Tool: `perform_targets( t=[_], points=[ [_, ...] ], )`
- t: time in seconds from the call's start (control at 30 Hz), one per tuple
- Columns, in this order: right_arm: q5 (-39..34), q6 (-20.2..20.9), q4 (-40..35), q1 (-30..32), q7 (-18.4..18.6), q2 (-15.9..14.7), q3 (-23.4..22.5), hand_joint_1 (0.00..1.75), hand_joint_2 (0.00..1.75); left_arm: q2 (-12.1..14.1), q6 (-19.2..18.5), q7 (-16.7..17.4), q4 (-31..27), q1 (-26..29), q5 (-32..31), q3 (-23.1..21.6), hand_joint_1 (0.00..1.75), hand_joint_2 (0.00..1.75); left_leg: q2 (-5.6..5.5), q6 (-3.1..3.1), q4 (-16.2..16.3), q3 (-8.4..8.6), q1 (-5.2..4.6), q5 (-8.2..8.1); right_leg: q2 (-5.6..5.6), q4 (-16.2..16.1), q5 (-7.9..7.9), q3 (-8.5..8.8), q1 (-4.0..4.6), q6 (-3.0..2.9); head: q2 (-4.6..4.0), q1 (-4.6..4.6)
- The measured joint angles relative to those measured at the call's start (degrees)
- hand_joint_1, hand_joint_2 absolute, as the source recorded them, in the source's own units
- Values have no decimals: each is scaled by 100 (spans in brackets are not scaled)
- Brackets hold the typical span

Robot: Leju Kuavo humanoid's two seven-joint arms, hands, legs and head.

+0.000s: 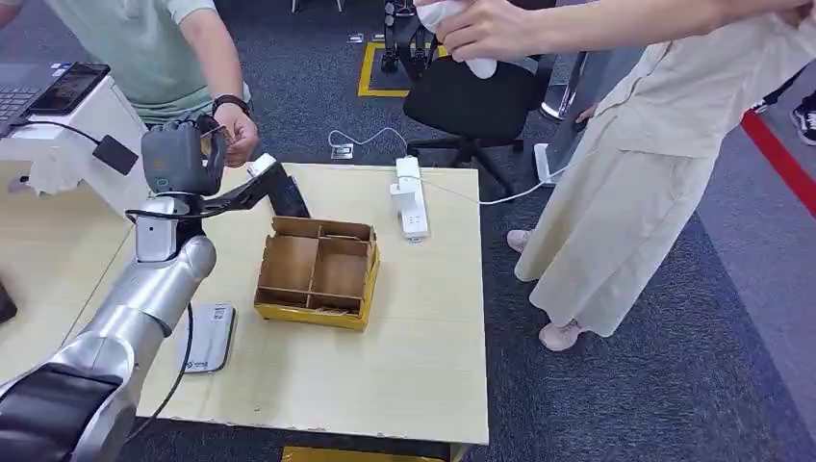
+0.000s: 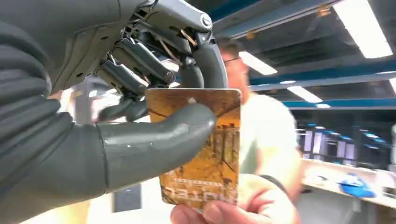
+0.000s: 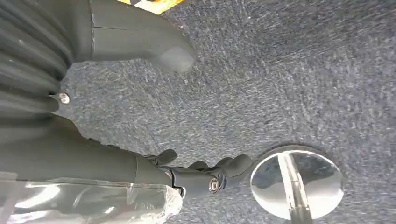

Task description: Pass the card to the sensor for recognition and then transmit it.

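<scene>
Near the lower left of the head view a grey reader point(image 1: 207, 337) lies on the desk point(image 1: 404, 366), box point(image 1: 318, 271) just past it. Upper left, left robot hand point(image 1: 178, 159) pinches the card point(image 2: 205, 144), a person's hand point(image 1: 236, 130) also touching it. Right robot hand point(image 3: 140, 46) hangs over carpet, fingers loosely apart, holding nothing.

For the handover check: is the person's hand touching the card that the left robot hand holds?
Touching. The left wrist view shows the person's fingers pressed on the card edge.

person's hand point(image 1: 236, 130) crowding left hand point(image 1: 178, 159), cardboard box point(image 1: 318, 271) below
</scene>
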Motion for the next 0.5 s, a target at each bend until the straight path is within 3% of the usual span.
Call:
perform_targets(
  t=[0.2, 0.23, 0.5],
  points=[
    [-39, 0, -41, 34, 4, 33, -87, 0, 175, 2, 42, 0, 79, 39, 0, 157, 0, 175, -1, 0, 0, -2, 0, 0, 0, 0, 0, 0, 0, 0, 0, 2],
    [-39, 0, -46, 38, 4, 35, -92, 0, 175, 0, 61, 0, 79, 45, -2, 192, 0, 0, 0, 0, 0, -2, 0, 0, 1, 0, 0, 0, 0, 0, 0, 2],
    [4, 0, -74, 44, 4, 59, -127, 0, 175, 44, 74, 11, 79, 45, -120, 372, 0, 0, 1, 0, 0, -2, 0, 0, 1, 0, 0, 0, 0, 0, 0, 2]
  ],
)
